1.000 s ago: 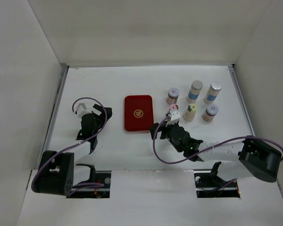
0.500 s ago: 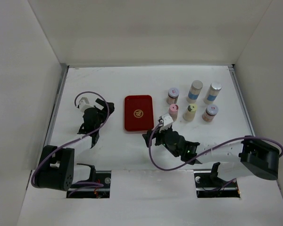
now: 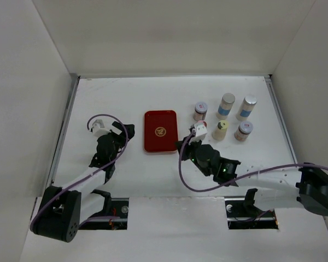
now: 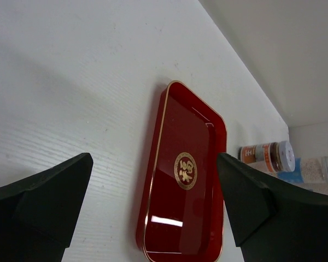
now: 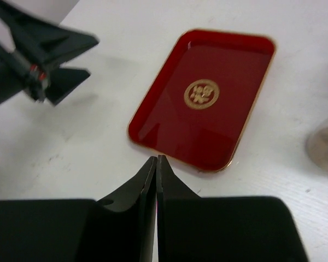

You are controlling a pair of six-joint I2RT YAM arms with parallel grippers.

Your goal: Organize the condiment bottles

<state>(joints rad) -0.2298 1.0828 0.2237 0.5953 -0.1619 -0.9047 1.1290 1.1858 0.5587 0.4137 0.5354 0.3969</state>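
Observation:
Several condiment bottles stand right of the red tray [image 3: 160, 131]: a red-banded one [image 3: 200, 111], two tall blue-banded ones [image 3: 226, 105] [image 3: 246, 107], a yellow-green-capped one [image 3: 220, 130] and a short silver-capped one [image 3: 243, 131]. A pink-capped bottle [image 3: 202, 125] peeks out behind the right wrist. My right gripper [image 3: 181, 146] is shut and empty, its tips [image 5: 156, 159] just off the tray's [image 5: 208, 98] near edge. My left gripper [image 3: 126, 131] stands open and empty left of the tray, which shows between its fingers [image 4: 154, 164].
White walls enclose the table on three sides. The left wrist view shows the tray [image 4: 175, 125] with a red-banded bottle [image 4: 268, 155] and a blue-banded one [image 4: 311, 169] beyond it. The left gripper [image 5: 38, 60] shows in the right wrist view.
My right gripper has gone from open to shut with nothing in it, and has risen a little. The left gripper shifted slightly nearer the tray.

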